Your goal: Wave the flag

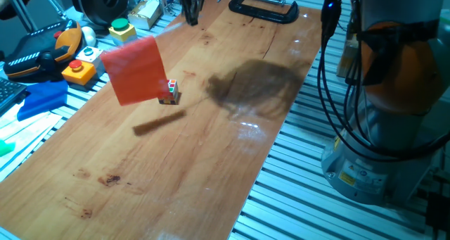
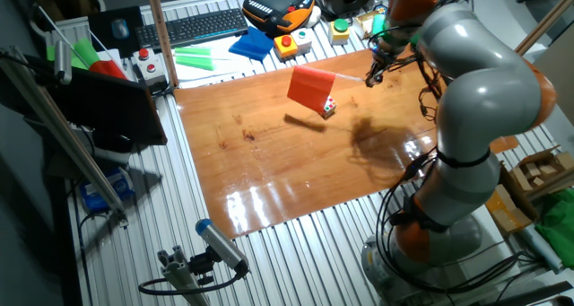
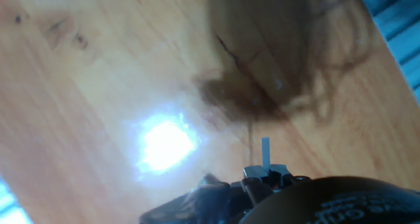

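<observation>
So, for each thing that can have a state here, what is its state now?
flag: lifted off the table, red cloth hanging in the air, stick held at its end.
tool: shut on the flag's stick, above the table.
puzzle cube: resting on the wooden table, partly behind the cloth.
blue cloth: lying crumpled beside the table.

Multicoloured puzzle cube (image 1: 169, 91) on wooden table (image 1: 176, 162); perhaps blue cloth (image 1: 41, 99) beside.

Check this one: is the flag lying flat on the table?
No. The flag hangs in the air above the table, casting a separate dark shadow on the wood below it.
</observation>
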